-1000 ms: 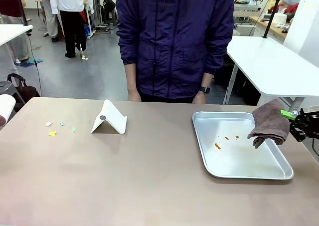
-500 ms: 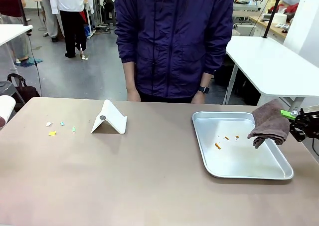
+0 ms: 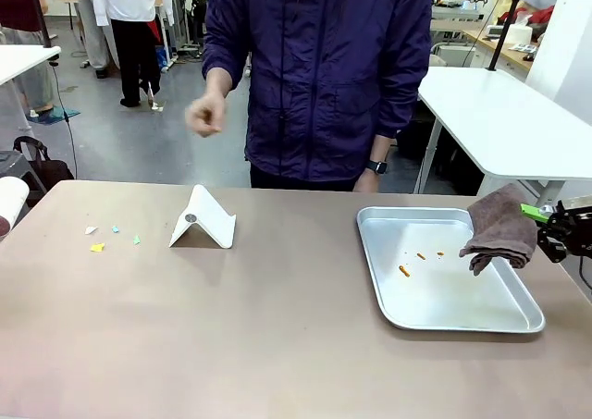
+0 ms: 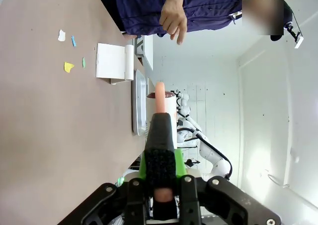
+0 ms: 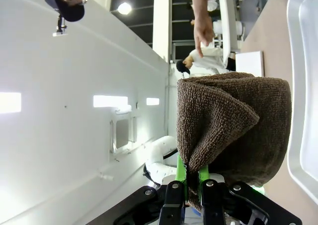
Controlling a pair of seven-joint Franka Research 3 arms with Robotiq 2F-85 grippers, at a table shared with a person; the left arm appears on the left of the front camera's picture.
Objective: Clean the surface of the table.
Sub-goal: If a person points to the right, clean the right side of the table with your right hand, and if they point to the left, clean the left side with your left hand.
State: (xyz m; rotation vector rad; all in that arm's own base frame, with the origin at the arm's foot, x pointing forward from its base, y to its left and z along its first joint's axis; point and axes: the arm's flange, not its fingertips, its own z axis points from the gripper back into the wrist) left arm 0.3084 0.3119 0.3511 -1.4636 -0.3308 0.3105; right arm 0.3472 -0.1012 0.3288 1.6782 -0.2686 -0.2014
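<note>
Currently the table [image 3: 277, 345] spans the whole front view: brown-taupe top, with a person [image 3: 319, 77] standing at its far edge.

On the left part of the top are four small paper scraps [image 3: 97, 247] (white, blue, green, yellow), loose and close together. Just right of them stands a white folded stand [image 3: 208, 223], tent-shaped, upright. On the right part a silver tray [image 3: 481, 319] lies flat on the top, with a few orange crumbs [image 3: 404, 271] in its far-left area.

The right gripper [image 3: 536, 215] is at the far right, past the tray's right rim and raised off the table. Its jaws are clamped tight on a brown cloth [image 3: 502, 227]. The cloth hangs bunched over the tray's far-right corner, its lower end close to the rim; can't tell whether it touches. In the right wrist view the green pads [image 5: 181, 171] pinch a fold of the cloth.

The left gripper [image 4: 160, 160], in the left wrist view, has its jaws closed on a narrow object [image 4: 160, 130] with a pinkish-orange tip [image 4: 160, 97]. It looks like a lint roller. It points along the table toward the tray, and the gripper looks clear of the top.

The person has one hand [image 3: 205, 116] raised on the left, fingers loosely curled, well above the table and beyond its far edge. The other hand [image 3: 368, 182] hangs down at the far edge near the tray, with a watch [image 3: 380, 166] on that wrist.
</note>
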